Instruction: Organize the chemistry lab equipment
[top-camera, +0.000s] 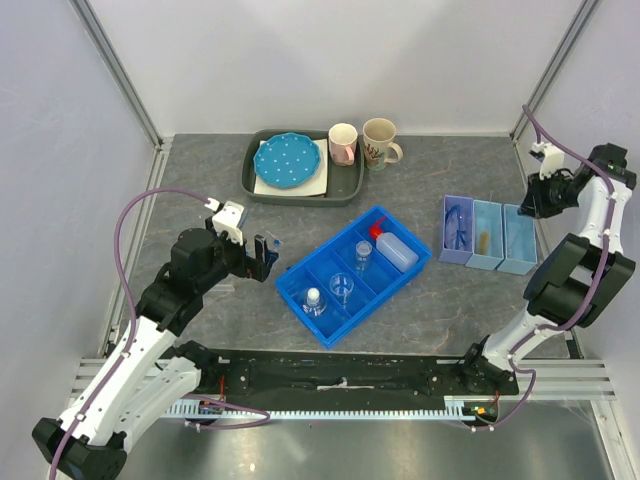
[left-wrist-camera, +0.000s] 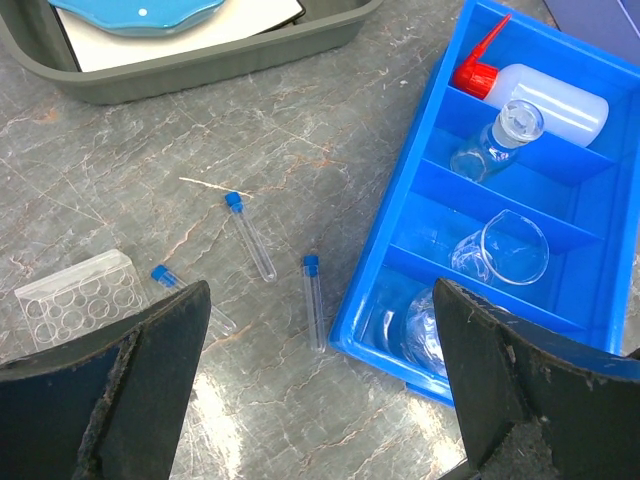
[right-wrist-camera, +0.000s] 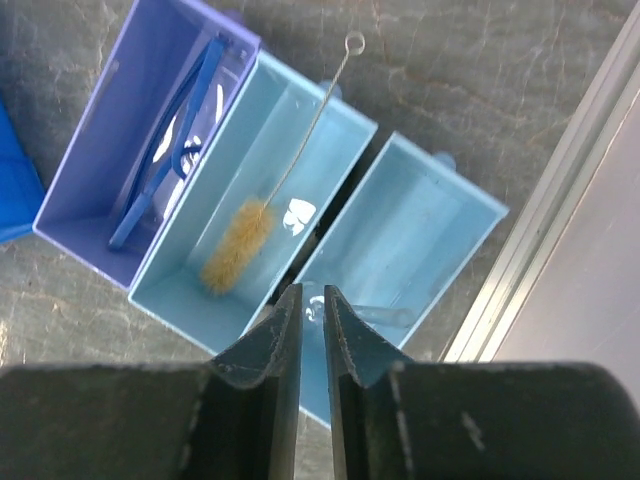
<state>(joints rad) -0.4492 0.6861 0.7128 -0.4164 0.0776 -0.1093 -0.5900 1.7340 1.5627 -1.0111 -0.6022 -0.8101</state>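
Hovering our left gripper (left-wrist-camera: 320, 335) spread wide, we find three blue-capped vials (left-wrist-camera: 250, 238) loose on the worktop (left-wrist-camera: 300, 130) just ahead of it, probably next to sort. The squeeze bottle (left-wrist-camera: 550, 95) and beakers (left-wrist-camera: 505, 250) sit sorted in the blue tray (left-wrist-camera: 400, 215) to its right. Right gripper (right-wrist-camera: 312, 300) nearly pressed together, empty.

No readable text anywhere I can see. The cream mug (top-camera: 380, 142) has dark print on its side, too small to read.
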